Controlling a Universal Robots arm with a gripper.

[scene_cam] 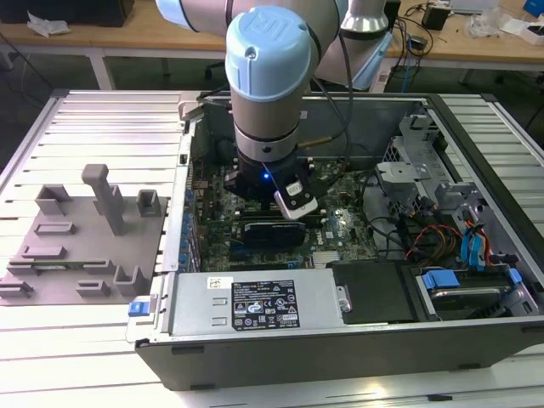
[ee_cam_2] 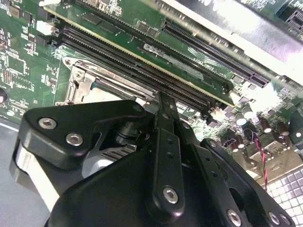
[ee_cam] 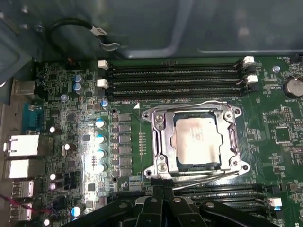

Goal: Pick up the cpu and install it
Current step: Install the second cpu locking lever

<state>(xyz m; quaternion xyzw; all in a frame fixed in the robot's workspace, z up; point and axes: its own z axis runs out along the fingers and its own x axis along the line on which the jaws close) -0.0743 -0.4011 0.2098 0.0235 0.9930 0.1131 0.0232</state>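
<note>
Black, bolted end effector point(ee_cam: 163, 191) — fingers pressed together, empty — hovers beside the socket frame point(ee_cam: 161, 137), where the cpu point(ee_cam: 196, 142) lies flat, pale, silvery, square.

The cpu point(ee_cam: 196, 141) had a pale silvery top with a faint pinkish stain. The board point(ee_cam: 274, 118) was green. The gripper point(ee_cam: 163, 191) was black, and the tray point(scene_cam: 76, 246) grey.
</note>
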